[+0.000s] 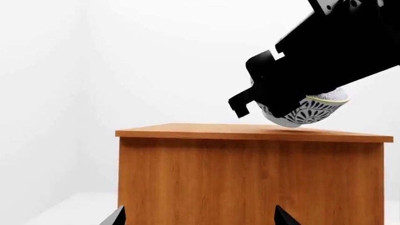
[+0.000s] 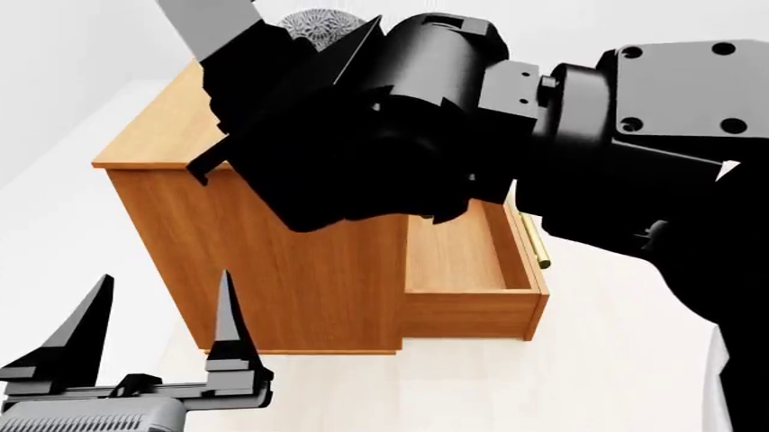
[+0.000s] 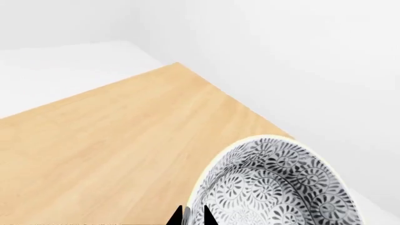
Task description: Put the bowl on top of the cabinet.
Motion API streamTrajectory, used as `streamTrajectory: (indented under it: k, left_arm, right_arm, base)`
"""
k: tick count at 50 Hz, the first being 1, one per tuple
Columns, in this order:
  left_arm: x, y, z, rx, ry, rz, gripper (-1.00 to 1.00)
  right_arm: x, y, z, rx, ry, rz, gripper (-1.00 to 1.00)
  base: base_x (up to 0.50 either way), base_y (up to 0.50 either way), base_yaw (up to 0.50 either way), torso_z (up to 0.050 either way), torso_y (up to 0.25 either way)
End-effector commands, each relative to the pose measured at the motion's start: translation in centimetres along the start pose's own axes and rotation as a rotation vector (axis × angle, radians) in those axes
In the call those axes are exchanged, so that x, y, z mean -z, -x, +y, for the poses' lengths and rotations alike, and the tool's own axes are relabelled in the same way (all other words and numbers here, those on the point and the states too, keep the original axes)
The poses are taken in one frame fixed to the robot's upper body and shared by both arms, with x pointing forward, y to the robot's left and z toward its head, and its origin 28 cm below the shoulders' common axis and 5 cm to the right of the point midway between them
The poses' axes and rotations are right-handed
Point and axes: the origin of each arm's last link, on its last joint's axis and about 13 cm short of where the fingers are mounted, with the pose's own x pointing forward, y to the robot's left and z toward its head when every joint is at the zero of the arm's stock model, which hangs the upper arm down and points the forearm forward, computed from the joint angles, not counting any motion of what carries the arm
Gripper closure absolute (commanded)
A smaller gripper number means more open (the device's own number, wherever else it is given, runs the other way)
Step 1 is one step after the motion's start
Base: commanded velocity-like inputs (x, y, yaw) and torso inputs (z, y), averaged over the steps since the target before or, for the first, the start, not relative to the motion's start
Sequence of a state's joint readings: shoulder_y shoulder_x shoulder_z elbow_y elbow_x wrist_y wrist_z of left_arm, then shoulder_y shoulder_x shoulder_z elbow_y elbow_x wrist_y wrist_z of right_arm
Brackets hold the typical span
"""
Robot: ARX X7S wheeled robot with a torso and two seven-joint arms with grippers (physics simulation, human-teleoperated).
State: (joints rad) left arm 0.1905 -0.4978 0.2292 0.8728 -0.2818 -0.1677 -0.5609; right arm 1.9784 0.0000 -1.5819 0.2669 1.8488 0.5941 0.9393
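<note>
**Mia:** Where is the bowl (image 1: 310, 110)?

**Tom:** It is at the top of the cabinet (image 1: 250, 173), near one end of the flat top. The right gripper (image 3: 194, 214) has it. The bowl is tipped to one side, and its lower edge looks like it just touches the wood. From the left wrist view that is hard to be sure of.

**Mia:** How are the fingers of that gripper?

**Tom:** The two black tips sit very close together and pinch the rim of the bowl. One tip is inside the bowl, on the leaf pattern, and one is outside.

**Mia:** And the other gripper?

**Tom:** The left gripper (image 2: 157, 324) is low down, in front of the cabinet's side, and well apart from the bowl. Its two pointed fingers (image 2: 229, 324) are spread wide with nothing between them.

**Mia:** Is the cabinet shut?

**Tom:** No. One drawer (image 2: 471, 270) is pulled out on the front, and a brass handle (image 2: 535, 241) runs along its edge.
</note>
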Motion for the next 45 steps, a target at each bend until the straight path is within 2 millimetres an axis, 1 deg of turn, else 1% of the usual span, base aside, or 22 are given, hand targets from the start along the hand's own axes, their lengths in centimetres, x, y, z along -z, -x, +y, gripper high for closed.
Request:
streamTrajectory:
  k: [1,19,20,35,45]
  left_arm:
    - [0.03,-0.03,-0.01,0.001,0.001,0.001,-1.00]
    - [-0.08,0.00,0.00,0.000,0.003,-0.002,-1.00]
    - [-0.06,0.02,-0.02,0.001,0.003,-0.002,-1.00]
    - [-0.04,0.06,-0.04,0.003,0.002,-0.002,-1.00]
    - [-0.09,0.00,-0.07,0.003,0.002,0.000,-1.00]
  right_arm:
    - [-0.27,0.17,-0.08,0.011,0.013,-0.022,1.00]
    - [0.29,-0.44,-0.07,0.004,0.011,-0.019,1.00]
    - [0.29,-0.43,-0.05,0.000,0.010,-0.021,-1.00]
    - [0.24,-0.77,-0.37,-0.008,0.009,-0.028,-1.00]
    - [-0.43,-0.47,-0.81,0.000,0.010,-0.045,-1.00]
  base:
    - [0.00,0.00,0.00,0.000,0.000]
    - [0.00,0.00,0.00,0.000,0.000]
    - [0.00,0.00,0.00,0.000,0.000]
    - [0.00,0.00,0.00,0.000,0.000]
    - [0.00,0.00,0.00,0.000,0.000]
